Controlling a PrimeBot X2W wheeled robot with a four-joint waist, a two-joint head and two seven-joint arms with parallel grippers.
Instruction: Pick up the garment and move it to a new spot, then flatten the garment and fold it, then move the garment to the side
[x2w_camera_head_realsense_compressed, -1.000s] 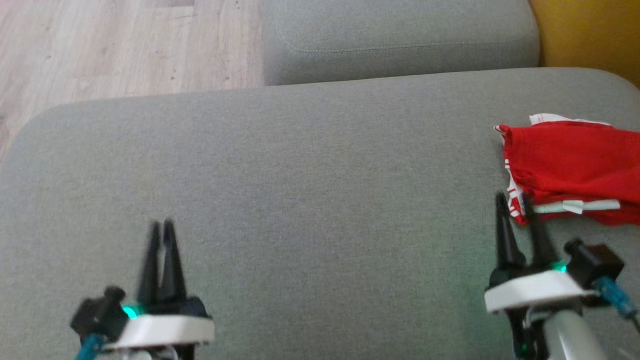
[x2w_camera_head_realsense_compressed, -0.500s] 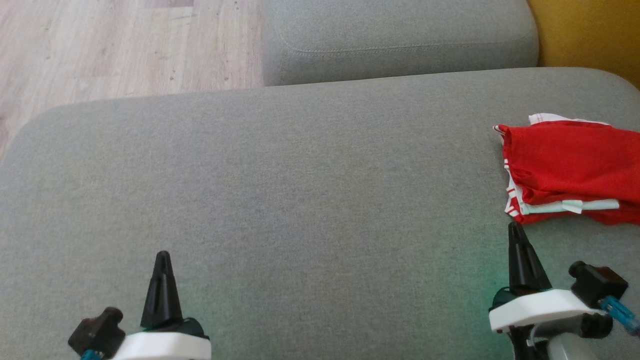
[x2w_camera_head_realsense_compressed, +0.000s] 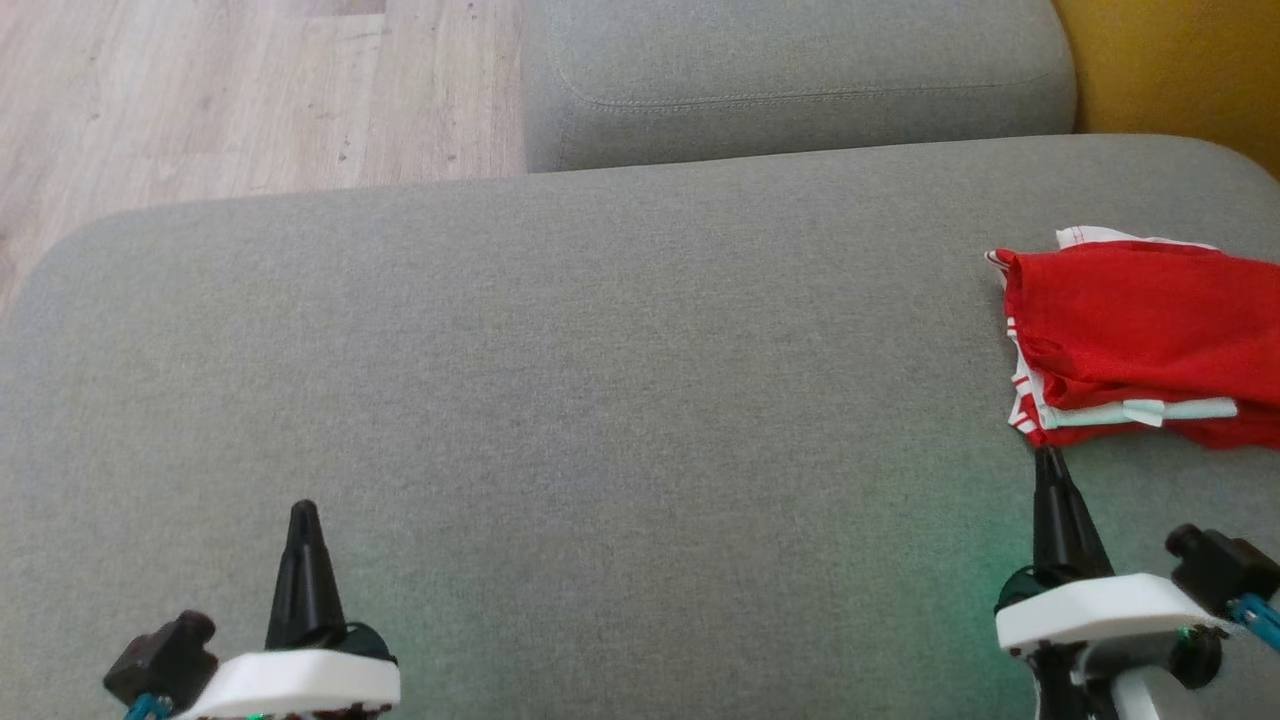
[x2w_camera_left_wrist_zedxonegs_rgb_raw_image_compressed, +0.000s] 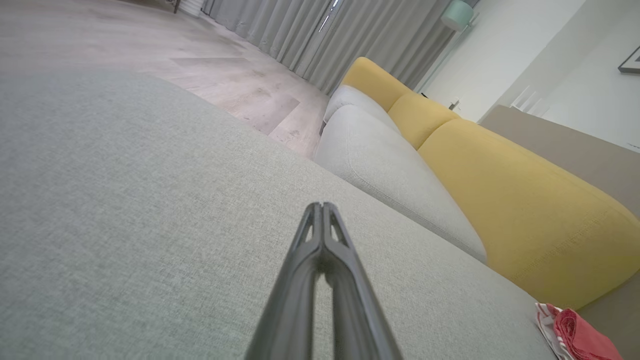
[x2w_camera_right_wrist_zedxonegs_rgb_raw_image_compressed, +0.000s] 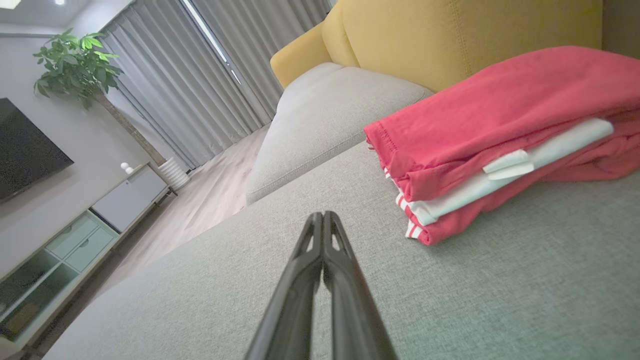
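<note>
Both arms have drawn back toward the robot, and their fingers have come together: the left gripper (x2w_camera_head_realsense_compressed: 303, 515) and right gripper (x2w_camera_head_realsense_compressed: 1048, 462) are each pressed closed on nothing above the grey fabric sofa cushion (x2w_camera_head_realsense_compressed: 600, 360). The folded red garment with white stripes (x2w_camera_head_realsense_compressed: 1140, 320) lies at the cushion's right side, just beyond the right gripper's tip and near the yellow backrest (x2w_camera_head_realsense_compressed: 1170, 60).
</note>
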